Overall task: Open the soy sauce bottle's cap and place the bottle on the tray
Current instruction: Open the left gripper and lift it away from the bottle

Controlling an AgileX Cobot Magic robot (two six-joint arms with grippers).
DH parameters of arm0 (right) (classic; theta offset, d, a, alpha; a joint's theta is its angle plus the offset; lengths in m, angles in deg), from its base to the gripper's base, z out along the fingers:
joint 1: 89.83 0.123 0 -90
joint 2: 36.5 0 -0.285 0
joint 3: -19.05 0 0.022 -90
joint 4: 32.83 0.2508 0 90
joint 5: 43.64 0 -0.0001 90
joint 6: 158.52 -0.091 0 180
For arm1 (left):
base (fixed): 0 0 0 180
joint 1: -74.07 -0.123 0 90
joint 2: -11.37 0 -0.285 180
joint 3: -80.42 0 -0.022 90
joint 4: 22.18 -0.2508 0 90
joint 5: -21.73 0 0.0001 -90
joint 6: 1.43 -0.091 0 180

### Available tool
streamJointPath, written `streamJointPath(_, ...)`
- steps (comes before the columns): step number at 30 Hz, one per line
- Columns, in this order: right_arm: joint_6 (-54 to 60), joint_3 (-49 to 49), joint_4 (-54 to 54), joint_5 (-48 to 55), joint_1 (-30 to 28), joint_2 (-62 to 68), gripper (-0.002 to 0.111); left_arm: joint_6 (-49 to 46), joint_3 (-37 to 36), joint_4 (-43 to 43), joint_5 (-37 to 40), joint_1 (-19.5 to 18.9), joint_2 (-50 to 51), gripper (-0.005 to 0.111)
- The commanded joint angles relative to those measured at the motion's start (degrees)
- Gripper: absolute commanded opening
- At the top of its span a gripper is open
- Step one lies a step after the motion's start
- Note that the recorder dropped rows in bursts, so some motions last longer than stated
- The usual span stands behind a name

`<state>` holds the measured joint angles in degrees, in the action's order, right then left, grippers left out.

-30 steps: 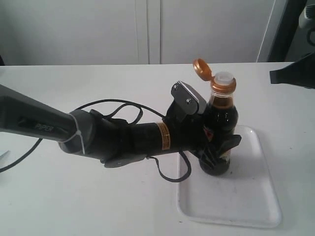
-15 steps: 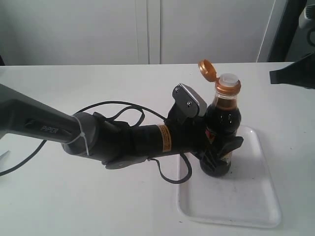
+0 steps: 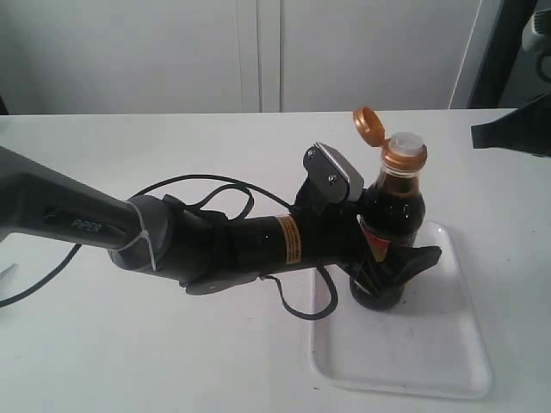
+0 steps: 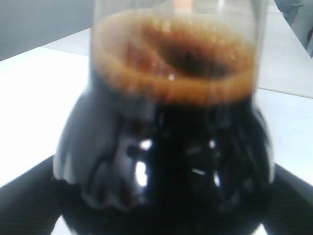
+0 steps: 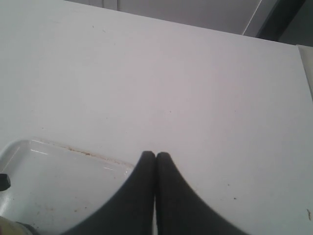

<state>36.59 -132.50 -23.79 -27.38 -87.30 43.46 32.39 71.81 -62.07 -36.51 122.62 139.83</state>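
Observation:
The soy sauce bottle (image 3: pixel 392 206) stands on the back-left part of the white tray (image 3: pixel 430 344). Its copper-gold cap (image 3: pixel 368 126) is flipped back on its hinge, baring the white spout (image 3: pixel 405 140). My left gripper (image 3: pixel 400 271) reaches in from the left and is open around the bottle's lower body. The left wrist view is filled by the dark bottle (image 4: pixel 166 147), with a finger (image 4: pixel 22 205) at each lower corner. My right gripper (image 5: pixel 155 156) is shut and empty, hovering off the tray's corner (image 5: pixel 49 171); the exterior view shows its dark body (image 3: pixel 508 129) at the right edge.
A black cable (image 3: pixel 207 185) loops along the left arm over the white table (image 3: pixel 129 361), and one loop hangs over the tray's left rim. White cabinet doors stand behind the table. A dark upright post (image 3: pixel 499 52) is at the back right.
The left gripper has opened wider around the bottle. The near finger now sticks out further past the bottle. The right gripper has not moved.

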Motion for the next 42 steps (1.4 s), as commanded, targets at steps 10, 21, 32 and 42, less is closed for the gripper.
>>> streamJointPath(10, 1.2, 0.3, -0.1, -1.8, -0.2, 0.1, 0.0, 0.3, 0.2, -0.3, 1.8, 0.2, -2.8, 0.104)
streamJointPath(21, 1.2, 0.3, 0.2, -1.8, -0.2, 0.1, 0.0, 1.5, 0.2, -5.4, 2.6, 0.2, -7.6, 0.104)
streamJointPath(32, 1.2, 0.3, 0.4, -1.3, -0.2, 0.1, 0.0, 5.4, 0.2, -10.3, 10.0, 0.1, -14.0, 0.104)
streamJointPath(42, 1.2, 0.3, 1.7, -1.1, -0.2, 0.1, 0.0, 6.5, 0.2, -10.7, 11.4, 0.1, -17.9, 0.104)
